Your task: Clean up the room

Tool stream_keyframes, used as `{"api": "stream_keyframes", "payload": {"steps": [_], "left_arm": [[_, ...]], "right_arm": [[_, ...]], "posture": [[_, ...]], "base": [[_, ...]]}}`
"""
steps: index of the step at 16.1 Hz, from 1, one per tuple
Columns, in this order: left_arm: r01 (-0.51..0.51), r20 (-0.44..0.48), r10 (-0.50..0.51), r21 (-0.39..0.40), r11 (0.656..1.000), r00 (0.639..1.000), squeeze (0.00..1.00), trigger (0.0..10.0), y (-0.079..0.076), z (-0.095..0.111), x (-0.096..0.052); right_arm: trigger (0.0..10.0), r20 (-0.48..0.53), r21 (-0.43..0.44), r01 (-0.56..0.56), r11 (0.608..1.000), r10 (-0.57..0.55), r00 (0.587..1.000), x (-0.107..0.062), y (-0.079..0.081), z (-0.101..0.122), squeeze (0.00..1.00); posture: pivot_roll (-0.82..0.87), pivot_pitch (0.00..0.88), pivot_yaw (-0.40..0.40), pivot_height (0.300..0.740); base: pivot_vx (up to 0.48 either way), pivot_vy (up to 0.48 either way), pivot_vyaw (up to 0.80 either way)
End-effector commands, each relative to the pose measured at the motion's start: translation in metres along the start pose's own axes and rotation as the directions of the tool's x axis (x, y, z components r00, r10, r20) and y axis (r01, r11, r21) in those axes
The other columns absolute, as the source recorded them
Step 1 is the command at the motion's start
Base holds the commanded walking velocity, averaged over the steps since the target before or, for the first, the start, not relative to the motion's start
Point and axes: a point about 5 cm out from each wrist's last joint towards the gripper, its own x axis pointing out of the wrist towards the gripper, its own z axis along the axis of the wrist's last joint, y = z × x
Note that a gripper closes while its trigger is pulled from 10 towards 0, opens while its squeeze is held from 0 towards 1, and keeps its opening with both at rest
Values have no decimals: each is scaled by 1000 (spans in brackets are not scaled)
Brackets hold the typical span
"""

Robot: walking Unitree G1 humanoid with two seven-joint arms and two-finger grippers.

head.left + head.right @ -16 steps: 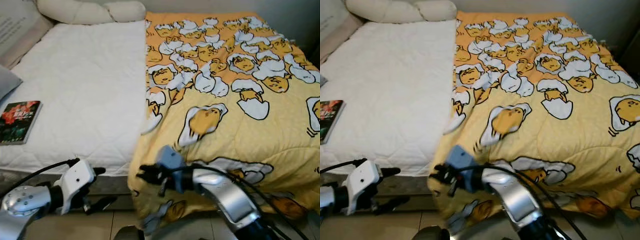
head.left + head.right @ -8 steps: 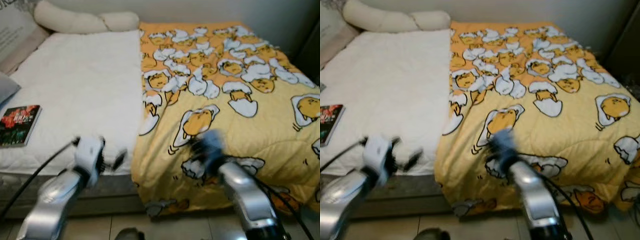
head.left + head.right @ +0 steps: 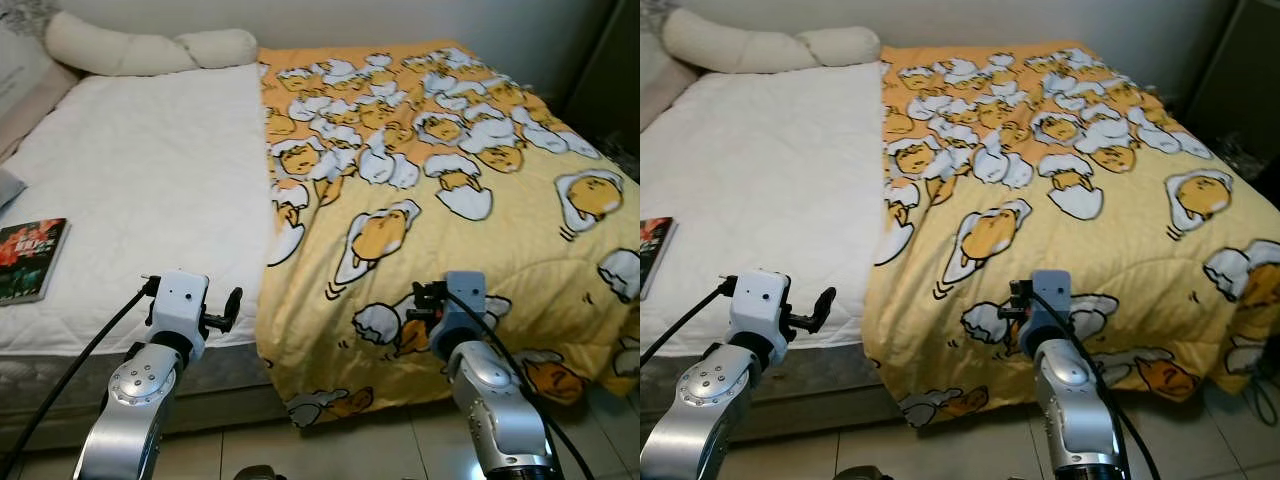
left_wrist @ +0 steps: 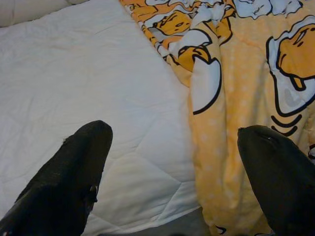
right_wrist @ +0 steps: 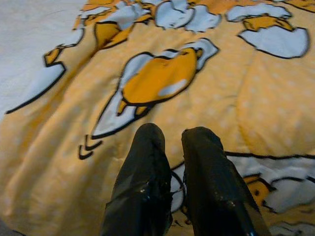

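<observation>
Head views: bed (image 3: 150,190) with bare white mattress on its left half; yellow quilt (image 3: 450,200) covers the right half and hangs over the foot edge toward the floor. Quilt's long inner edge runs down the middle of the bed, slightly rumpled. Book (image 3: 30,258) lies at the bed's left edge, pillow (image 3: 140,50) along the head edge.

Left gripper (image 4: 172,162) hovers above the foot edge, right where mattress meets quilt edge; fingers spread wide, nothing held. Right gripper (image 5: 170,147) is over the quilt near the foot edge, fingers nearly closed with a slim gap, nothing between them; cannot tell if the tips touch the cloth.

Step in hand, as I judge it: spread the quilt across the bare half. To do it well:
- bring left gripper down on the quilt's inner edge, near the foot corner, and pinch a full fold, not just the top layer;
- open the right fingers and take a second hold further along, so the pull stays even;
- draw sideways toward the book side, low and slow, to avoid bunching;
- the book may need clearing first.
</observation>
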Motion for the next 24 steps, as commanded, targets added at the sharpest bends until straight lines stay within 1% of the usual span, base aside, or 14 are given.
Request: {"api": "stream_keyframes", "payload": {"steps": [1, 14, 15, 16, 17, 21, 23, 24], "left_arm": [[-15, 14, 15, 6, 1000, 1000, 129, 10000, 2, 4, 0], [-15, 14, 15, 6, 1000, 1000, 129, 10000, 2, 4, 0], [-24, 14, 24, 5, 1000, 1000, 129, 10000, 2, 4, 0], [-52, 12, 52, -16, 999, 999, 110, 10000, 5, 2, 6], [-65, 12, 66, -23, 998, 998, 110, 10000, 7, 2, 8], [-76, 25, 77, -16, 997, 997, 110, 10000, 8, 6, 10], [-85, 46, 86, -18, 996, 995, 110, 10000, 11, 12, 12], [-91, 63, 92, -19, 996, 994, 114, 10000, 13, 15, 14]], "right_arm": [[10000, 6, 12, 8, 1000, -8, 1000, 0, -1, 1, 0], [10000, 6, 12, 8, 1000, -8, 1000, 0, -1, 1, 0], [10000, -2, 12, 24, 1000, -24, 1000, 1, -2, -2, 0], [10000, 2, 17, 33, 999, -33, 999, 5, -2, 0, 0], [10000, 8, 20, 30, 999, -30, 1000, 7, -1, 2, 0], [10000, 12, 20, 25, 999, -25, 1000, 8, 0, 5, 0], [10000, 22, 15, 10, 1000, -11, 1000, 12, 4, 10, 0], [10000, 26, 2, -19, 1000, 19, 999, 16, 7, 14, 0]], "posture": [[83, 0, 52, 740], [83, 0, 52, 740], [84, 0, 51, 740], [86, 0, 30, 740], [87, 0, 30, 740], [94, 0, 18, 740], [112, 0, -3, 740], [127, 0, -25, 740]], "base": [[0, 0, 0], [0, 0, 0], [0, 0, 0], [0, 0, 0], [0, 0, 0], [0, 0, 0], [0, 0, 0], [0, 0, 0]]}}
